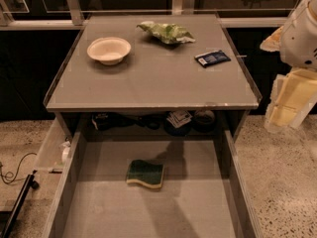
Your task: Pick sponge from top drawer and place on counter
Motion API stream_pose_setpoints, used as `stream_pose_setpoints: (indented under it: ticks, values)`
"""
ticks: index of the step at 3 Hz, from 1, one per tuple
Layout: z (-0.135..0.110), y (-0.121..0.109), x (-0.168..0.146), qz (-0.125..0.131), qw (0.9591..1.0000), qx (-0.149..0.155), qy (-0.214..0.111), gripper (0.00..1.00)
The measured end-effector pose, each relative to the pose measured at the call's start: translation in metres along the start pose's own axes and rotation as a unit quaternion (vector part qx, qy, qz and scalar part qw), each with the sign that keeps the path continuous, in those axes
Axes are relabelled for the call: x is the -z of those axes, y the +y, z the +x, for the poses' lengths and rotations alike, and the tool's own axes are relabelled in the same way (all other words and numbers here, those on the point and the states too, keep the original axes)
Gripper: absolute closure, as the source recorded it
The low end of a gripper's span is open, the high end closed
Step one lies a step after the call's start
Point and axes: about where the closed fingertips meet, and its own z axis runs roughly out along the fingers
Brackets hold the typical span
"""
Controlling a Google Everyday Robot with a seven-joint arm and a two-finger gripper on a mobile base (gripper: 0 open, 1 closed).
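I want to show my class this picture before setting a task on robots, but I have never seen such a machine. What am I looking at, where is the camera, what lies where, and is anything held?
There is one picture, from a single camera looking down at the furniture from the front. Where the camera is mounted is not on record. The white shape at the right edge is the robot's arm. The pale yellow part below it is its claw, the part that grasps. The claw hangs to the right of the counter, off its edge. On the counter lie a white bowl, a crumpled green bag and a small blue packet. Below, the drawer is pulled out towards the camera. The sponge lies on its floor, green face up. The claw does not hold the sponge and is well away from it.
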Motion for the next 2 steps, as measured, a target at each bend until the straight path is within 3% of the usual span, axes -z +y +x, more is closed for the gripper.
stream_pose_setpoints:
  ticks: [1, 2]
  values:
    - [0.000, 0.000, 0.000, 0.000, 1.0000, 0.000, 0.000, 0.00]
    - [-0.008, 0.004, -0.021, -0.009, 0.9999, 0.008, -0.006, 0.00]
